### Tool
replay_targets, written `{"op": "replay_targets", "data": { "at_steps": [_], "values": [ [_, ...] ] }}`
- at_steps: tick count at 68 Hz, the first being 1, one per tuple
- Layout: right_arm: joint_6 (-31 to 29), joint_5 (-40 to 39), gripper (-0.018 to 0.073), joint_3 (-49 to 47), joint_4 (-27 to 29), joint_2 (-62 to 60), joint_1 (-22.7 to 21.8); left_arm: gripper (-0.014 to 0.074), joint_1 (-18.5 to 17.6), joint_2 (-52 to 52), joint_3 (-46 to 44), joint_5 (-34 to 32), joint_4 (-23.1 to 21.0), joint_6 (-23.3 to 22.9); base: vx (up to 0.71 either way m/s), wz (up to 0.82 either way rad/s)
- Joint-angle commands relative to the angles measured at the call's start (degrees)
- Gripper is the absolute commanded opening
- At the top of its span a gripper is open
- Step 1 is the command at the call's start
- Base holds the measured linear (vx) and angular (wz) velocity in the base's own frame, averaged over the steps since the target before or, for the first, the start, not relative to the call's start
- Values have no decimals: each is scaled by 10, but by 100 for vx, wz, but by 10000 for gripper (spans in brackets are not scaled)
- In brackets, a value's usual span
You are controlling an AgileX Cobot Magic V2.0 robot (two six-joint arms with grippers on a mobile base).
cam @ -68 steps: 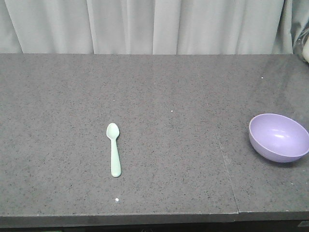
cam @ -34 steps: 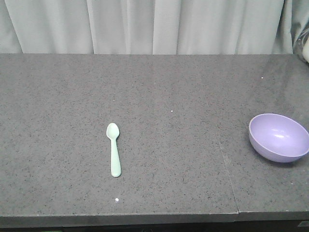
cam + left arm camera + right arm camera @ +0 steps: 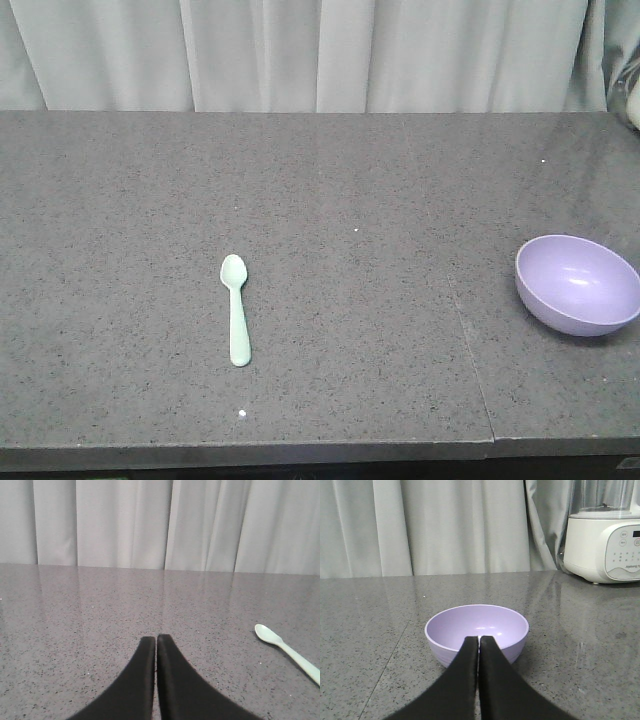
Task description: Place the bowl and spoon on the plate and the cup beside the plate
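A pale mint-green spoon [image 3: 236, 307] lies flat on the grey speckled table, left of centre, bowl end pointing away; the left wrist view shows the spoon [image 3: 285, 651] at the right. A lavender bowl [image 3: 577, 284] sits upright and empty at the table's right edge. My left gripper [image 3: 156, 639] is shut with nothing in it, low over bare table to the left of the spoon. My right gripper [image 3: 479, 639] is shut and empty, its tips in front of the bowl [image 3: 476, 630]. The plate and the cup are out of view.
A white blender base [image 3: 603, 545] with a clear jug stands at the table's back right. Grey curtains [image 3: 300, 55] hang behind the table. A seam [image 3: 462, 320] runs front to back through the tabletop right of centre.
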Motion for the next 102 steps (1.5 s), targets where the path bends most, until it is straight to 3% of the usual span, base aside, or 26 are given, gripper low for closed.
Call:
{"op": "replay_targets", "data": {
  "at_steps": [1,91,95,102],
  "values": [
    [-1,-40,-5,8,-4,-7,-4,-6,0,-10,17,-40,-1,-5,0,0],
    [-1,-40,-5,8,-4,-7,-4,-6,0,-10,17,-40,-1,-5,0,0],
    [8,-54,-5,7,9,-7,-4,-6,0,-10,17,-41,-1,-5,0,0],
    [66,-94,-5,7,89,-7,-4,-6,0,-10,17,-60,-2,-17,0,0]
  ]
}}
